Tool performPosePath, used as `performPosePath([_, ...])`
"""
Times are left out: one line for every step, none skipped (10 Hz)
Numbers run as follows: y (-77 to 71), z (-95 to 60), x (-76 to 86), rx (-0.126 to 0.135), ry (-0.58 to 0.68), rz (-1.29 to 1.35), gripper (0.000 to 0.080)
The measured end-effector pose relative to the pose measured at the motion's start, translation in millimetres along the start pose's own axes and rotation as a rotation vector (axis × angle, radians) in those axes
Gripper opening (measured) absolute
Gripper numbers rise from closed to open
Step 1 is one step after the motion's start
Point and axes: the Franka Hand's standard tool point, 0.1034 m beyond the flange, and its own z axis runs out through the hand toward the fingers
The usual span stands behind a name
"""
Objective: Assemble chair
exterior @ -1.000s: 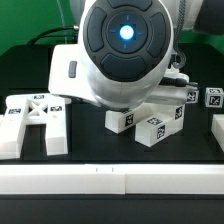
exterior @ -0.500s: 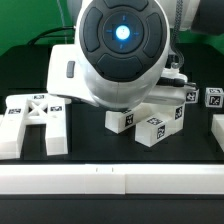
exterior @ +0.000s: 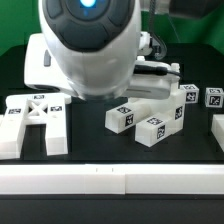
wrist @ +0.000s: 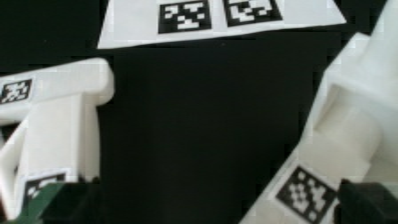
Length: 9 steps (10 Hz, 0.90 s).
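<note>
Exterior view, near to far:
- White rail (exterior: 110, 182) laid across front edge, both ends cut off.
- X-braced frame (exterior: 30, 122) lying flat on black table (exterior: 90, 145), at 8 o'clock.
- Elongated tagged blocks (exterior: 152, 130) clustered at 4 o'clock.
- Slab (exterior: 218, 130) at 3 o'clock, cropped by edge.
- Two tagged blocks (exterior: 213, 98) at 2 o'clock, one partly hidden.
- Arm housing (exterior: 85, 45) fills 12 o'clock; whatever lies behind is masked.

Wrist view:
- Gripper (wrist: 210, 205) jaws seen wide apart, fingertips (wrist: 45, 198) mostly cropped. Table and part of a white tagged piece between them, nothing held.
- Tagged part (wrist: 347, 130) blurred, not identifiable.
- Marker board (wrist: 222, 20) beyond, cut off.
</note>
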Motion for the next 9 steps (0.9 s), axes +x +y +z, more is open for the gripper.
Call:
performPosePath([0.6, -14.6, 6.9, 0.004, 0.118, -0.006, 0.0649])
performPosePath([3.5, -20.5, 0.4, 0.018, 0.189, -0.005, 0.0649])
performPosePath([4.5, -23.4, 0.6, 0.022, 0.226, -0.004, 0.0649])
performPosePath([3.7, -32.9, 12.1, 0.019, 0.34, -0.004, 0.0649])
performPosePath([2.7, -35.7, 11.9, 0.022, 0.426, -0.004, 0.0649])
performPosePath([3.1, -36.3, 11.9, 0.025, 0.5, -0.002, 0.0649])
performPosePath([4.7, -39.5, 14.7, 0.024, 0.583, -0.01, 0.0649])
performPosePath([11.2, -38.4, 14.7, 0.021, 0.635, -0.032, 0.0649])
performPosePath([19.1, -40.8, 18.4, 0.004, 0.725, -0.062, 0.0649])
